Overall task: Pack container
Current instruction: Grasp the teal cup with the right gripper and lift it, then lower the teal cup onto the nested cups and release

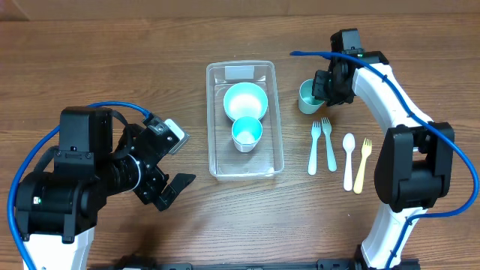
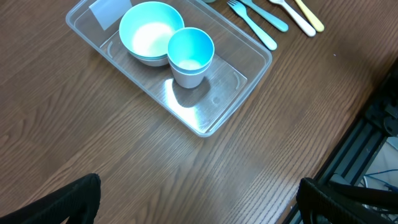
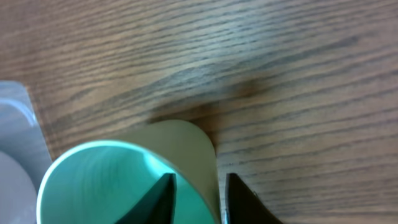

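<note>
The clear plastic container (image 1: 212,112) stands mid-table, its whitish label at the far end. It holds a teal bowl (image 1: 245,100) and a blue cup (image 1: 247,133). It also shows in the left wrist view (image 2: 249,81) with the bowl (image 2: 149,31) and cup (image 2: 191,50), and its corner shows in the right wrist view (image 3: 15,118). My right gripper (image 1: 321,91) is closing on the wall of a green cup (image 1: 306,96), right of the container. One finger (image 3: 199,183) is inside the cup (image 3: 99,180), one outside. My left gripper (image 1: 169,169) is open and empty, left of the container's near end (image 2: 199,199).
Two teal forks (image 1: 315,146), a white spoon (image 1: 348,161) and a yellow fork (image 1: 363,165) lie in a row right of the container. They also show at the top of the left wrist view (image 2: 261,18). The table's near edge (image 2: 348,137) is close.
</note>
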{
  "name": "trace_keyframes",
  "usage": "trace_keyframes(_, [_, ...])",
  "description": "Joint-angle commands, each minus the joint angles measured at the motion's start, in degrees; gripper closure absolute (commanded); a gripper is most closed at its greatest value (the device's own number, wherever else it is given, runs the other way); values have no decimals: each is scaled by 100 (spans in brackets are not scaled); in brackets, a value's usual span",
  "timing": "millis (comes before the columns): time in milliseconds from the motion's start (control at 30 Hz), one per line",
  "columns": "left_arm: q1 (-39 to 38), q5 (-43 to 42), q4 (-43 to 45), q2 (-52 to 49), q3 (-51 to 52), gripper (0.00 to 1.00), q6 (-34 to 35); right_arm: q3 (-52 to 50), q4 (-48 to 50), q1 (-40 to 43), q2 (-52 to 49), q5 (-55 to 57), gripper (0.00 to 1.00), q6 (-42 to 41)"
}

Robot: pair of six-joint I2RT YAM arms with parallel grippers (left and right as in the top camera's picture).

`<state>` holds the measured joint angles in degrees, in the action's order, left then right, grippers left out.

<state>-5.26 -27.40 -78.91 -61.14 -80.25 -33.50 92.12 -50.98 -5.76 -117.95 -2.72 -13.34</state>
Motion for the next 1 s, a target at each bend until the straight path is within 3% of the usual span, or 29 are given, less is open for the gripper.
trace_keyframes(0, [4,-48,-4,2,-59,0,-125,-22,-39,-7,-90,0,96,7])
trace_keyframes(133, [4,-48,-2,2,-59,0,-125,564,-761,-7,2,7,96,9])
trace_keyframes(367, [4,-48,-2,2,-59,0,-125,2166,-2164,-57,1134,0,96,-13])
trace_keyframes(467, [4,-48,-2,2,-59,0,-125,2177,-2704,-516,1681,-293,96,13])
trace_keyframes(633, [4,-48,-2,2,-59,0,-125,2175,-2802,-1788,1862,-50,96,-17])
trace_keyframes(833, [4,-48,-4,2,-59,0,-122,2020,-3460,-1941,1862,-35,96,-181])
trace_keyframes(967, [4,-48,-4,2,-59,0,-125,1425,-3388,-1945,1862,-184,96,-339])
